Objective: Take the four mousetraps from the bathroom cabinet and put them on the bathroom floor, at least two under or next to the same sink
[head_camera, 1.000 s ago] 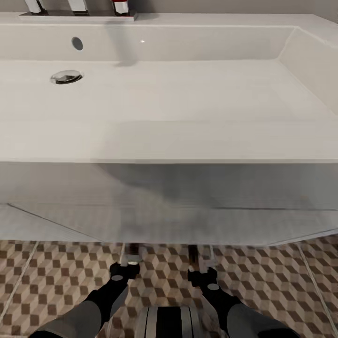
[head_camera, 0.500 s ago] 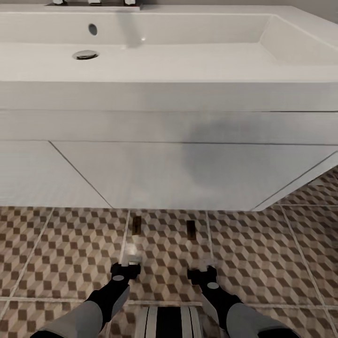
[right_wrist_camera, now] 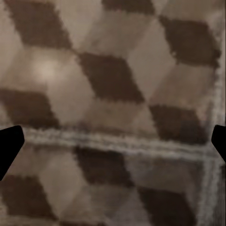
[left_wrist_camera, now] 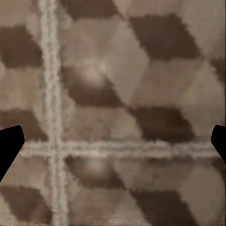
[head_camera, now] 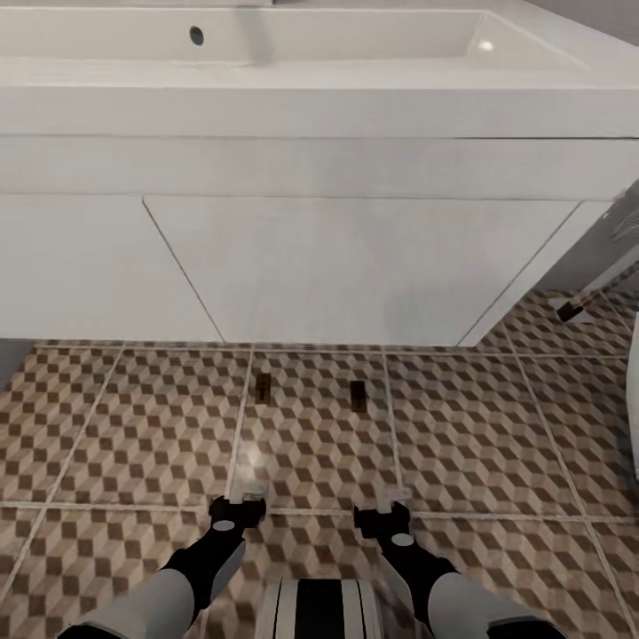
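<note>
Mousetraps were what I checked first: two small dark shapes, one (head_camera: 263, 388) ahead of my left gripper (head_camera: 236, 508) and one (head_camera: 358, 396) ahead of my right gripper (head_camera: 383, 515), lay flat on the bathroom floor (head_camera: 133, 426), close before the white vanity under the sink (head_camera: 355, 89). They were too small to make out spring or mark, so I judged them traps by place alone. Both sets of jaws stood wide apart with nothing between them but patterned tile and grout. I reckoned two traps remained, so the sensible course was to retreat without clipping either and turn toward the cabinet.
</note>
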Controlling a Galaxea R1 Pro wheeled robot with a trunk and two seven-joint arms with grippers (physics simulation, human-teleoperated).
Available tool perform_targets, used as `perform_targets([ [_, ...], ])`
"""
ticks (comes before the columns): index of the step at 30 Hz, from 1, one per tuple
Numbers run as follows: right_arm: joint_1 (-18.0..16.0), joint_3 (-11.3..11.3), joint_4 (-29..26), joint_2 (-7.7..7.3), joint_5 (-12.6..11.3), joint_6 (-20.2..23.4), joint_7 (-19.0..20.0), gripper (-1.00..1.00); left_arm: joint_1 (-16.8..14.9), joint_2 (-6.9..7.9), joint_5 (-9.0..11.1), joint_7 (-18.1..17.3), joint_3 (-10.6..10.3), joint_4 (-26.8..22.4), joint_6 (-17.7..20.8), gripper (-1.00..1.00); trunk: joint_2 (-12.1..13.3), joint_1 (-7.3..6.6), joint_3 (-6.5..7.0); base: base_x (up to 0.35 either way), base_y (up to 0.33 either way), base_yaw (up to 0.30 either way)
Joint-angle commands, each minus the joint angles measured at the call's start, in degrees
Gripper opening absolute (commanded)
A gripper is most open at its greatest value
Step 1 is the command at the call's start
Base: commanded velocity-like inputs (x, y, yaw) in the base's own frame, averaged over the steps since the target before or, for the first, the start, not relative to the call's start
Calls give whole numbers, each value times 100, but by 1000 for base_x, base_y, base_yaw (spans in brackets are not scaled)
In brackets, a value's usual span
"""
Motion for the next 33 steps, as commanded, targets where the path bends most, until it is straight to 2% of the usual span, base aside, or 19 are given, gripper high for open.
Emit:
perform_targets([
  [1, -3, 26, 6, 1, 55, -2, -47, 100, -3, 2, 61, 31, -48, 4, -17, 100, -1, -5, -3, -344, 0, 0],
  [24, -3, 26, 6, 1, 55, -6, -47, 100, -3, 10, 60, 31, -52, 4, -35, 100, -1, -5, -3, -342, 0, 0],
  [33, -3, 26, 6, 4, 55, -9, -44, 100, -3, 10, 58, 31, -63, -1, -74, 100, -1, -5, -3, -139, 0, 0],
])
